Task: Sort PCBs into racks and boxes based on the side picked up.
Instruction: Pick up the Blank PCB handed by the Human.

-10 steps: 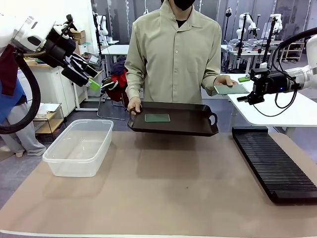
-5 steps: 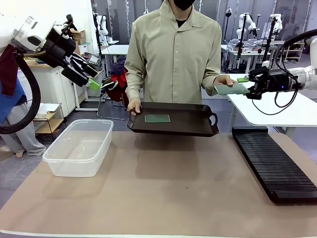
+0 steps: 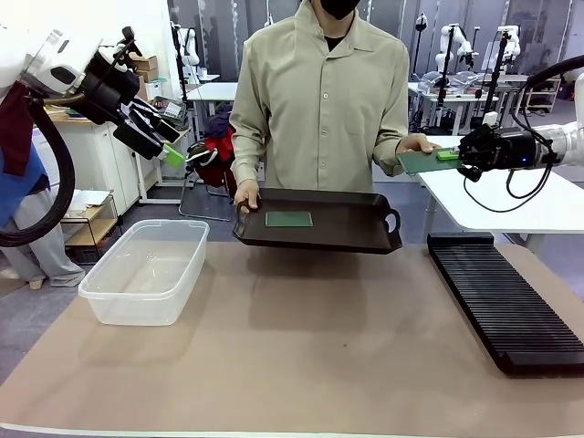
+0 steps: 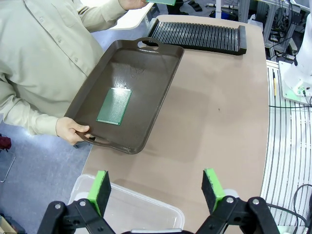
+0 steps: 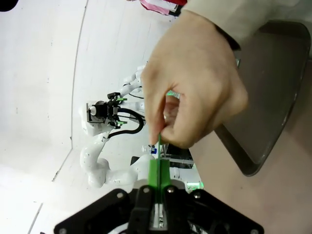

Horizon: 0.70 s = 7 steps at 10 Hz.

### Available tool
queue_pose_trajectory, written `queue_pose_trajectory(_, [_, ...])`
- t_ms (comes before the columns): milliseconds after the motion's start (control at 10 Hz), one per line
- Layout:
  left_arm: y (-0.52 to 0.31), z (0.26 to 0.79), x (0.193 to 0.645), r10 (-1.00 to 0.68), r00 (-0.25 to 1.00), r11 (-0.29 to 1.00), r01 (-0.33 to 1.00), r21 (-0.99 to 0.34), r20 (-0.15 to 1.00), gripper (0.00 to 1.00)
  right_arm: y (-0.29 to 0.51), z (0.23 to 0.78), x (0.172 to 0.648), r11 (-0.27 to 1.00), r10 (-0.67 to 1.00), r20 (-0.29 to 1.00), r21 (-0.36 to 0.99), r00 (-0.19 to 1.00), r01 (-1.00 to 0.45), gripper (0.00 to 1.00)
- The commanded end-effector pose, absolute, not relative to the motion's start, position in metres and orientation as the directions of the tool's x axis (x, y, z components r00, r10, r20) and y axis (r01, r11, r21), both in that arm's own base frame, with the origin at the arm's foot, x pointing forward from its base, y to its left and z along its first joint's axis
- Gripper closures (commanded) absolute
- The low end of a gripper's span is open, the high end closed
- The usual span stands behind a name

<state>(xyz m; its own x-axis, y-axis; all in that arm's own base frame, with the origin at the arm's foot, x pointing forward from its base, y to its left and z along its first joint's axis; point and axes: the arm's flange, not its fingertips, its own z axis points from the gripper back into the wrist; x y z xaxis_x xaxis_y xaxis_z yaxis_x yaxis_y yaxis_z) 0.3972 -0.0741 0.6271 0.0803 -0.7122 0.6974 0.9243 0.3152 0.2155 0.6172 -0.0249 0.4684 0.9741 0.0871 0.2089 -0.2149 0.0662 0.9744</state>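
Green-padded right end effector (image 3: 449, 155) clamps the PCB (image 3: 420, 161) by its edge; left end effector (image 4: 157, 187) hangs wide open.

the tub (image 3: 137, 301) is clear glossy plastic, the tray (image 3: 351, 224) dark and shiny, the table cover (image 3: 301, 356) matt brown.

Bare table (image 3: 310, 356) lies open between the tub (image 3: 146, 269) and the rack (image 3: 506, 301); a tray (image 3: 319, 224) held by the person blocks the far edge
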Motion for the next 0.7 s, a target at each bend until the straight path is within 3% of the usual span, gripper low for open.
queue_pose_trajectory(0, [-0.074, 0.625, 0.398, -0.704, 0.068, 0.303, 0.929, 0.213, 0.707, 0.00, -0.026, 0.474, 0.625, 0.038, 0.100, 0.182, 0.982, 0.978, -0.187, 1.00])
queue_pose_trajectory(600, [-0.074, 0.625, 0.398, -0.704, 0.068, 0.303, 0.929, 0.213, 0.707, 0.00, -0.026, 0.485, 0.618, 0.081, 0.058, 0.211, 0.973, 0.976, -0.215, 1.00])
